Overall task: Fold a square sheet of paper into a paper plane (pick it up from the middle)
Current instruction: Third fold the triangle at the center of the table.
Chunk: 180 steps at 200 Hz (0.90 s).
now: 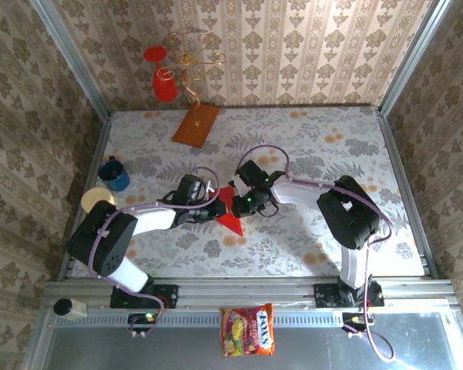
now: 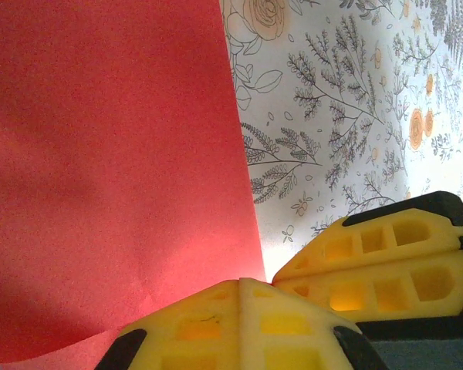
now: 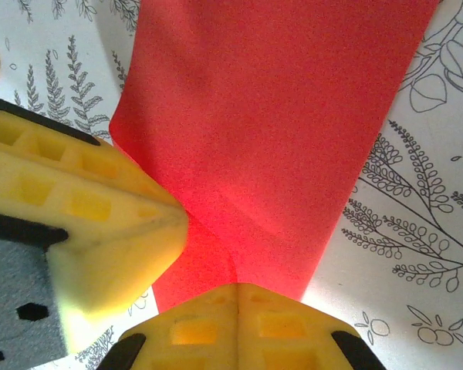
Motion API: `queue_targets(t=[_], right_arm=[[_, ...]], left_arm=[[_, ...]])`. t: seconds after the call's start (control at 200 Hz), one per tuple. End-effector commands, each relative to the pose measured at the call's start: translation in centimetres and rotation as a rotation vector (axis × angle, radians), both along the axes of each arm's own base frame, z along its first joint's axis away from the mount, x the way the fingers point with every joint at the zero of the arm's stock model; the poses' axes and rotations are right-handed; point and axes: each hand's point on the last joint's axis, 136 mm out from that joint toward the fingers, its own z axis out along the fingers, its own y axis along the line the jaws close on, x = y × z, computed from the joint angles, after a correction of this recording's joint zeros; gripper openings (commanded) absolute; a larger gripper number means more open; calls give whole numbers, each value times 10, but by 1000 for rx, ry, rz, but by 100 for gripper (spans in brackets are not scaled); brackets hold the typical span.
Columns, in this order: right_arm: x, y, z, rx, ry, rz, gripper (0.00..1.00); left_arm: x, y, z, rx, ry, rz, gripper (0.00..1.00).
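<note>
The bright red sheet of paper (image 1: 233, 220) is held off the flowered table (image 1: 309, 146) between both grippers near the middle. My left gripper (image 1: 216, 206) comes in from the left and my right gripper (image 1: 243, 204) from the right, their tips almost touching. In the left wrist view the paper (image 2: 108, 154) spreads up from my left gripper (image 2: 241, 280), which is shut on its lower edge, with the right gripper's yellow fingers (image 2: 378, 262) close beside. In the right wrist view my right gripper (image 3: 238, 287) is shut on the creased paper (image 3: 278, 100), next to the left fingers (image 3: 85, 208).
An orange-brown board (image 1: 196, 123) lies at the back, below a red goblet (image 1: 163, 81) on a wire stand. A blue cup (image 1: 116, 173) sits at the left edge. A candy bag (image 1: 248, 330) lies on the metal frame in front of the arm bases.
</note>
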Motion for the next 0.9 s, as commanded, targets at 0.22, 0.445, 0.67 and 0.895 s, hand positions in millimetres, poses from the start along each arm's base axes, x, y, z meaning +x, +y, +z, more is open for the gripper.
queue_targets(t=[0.22,0.445,0.67,0.895], right_arm=[[4,0,-6,-30,22,15,0],[5,1,-11,-36,31,20,0],[5,1,-16,-39,39,21,0],[6,1,-16,-36,39,20,0]], left_arm=[[-6,4,-8,25,-8,-30,0],[-7,10,-20,41,10,-21,0],[-7,16,-29,53,22,-9,0],[-8,19,-36,63,35,-2,0]])
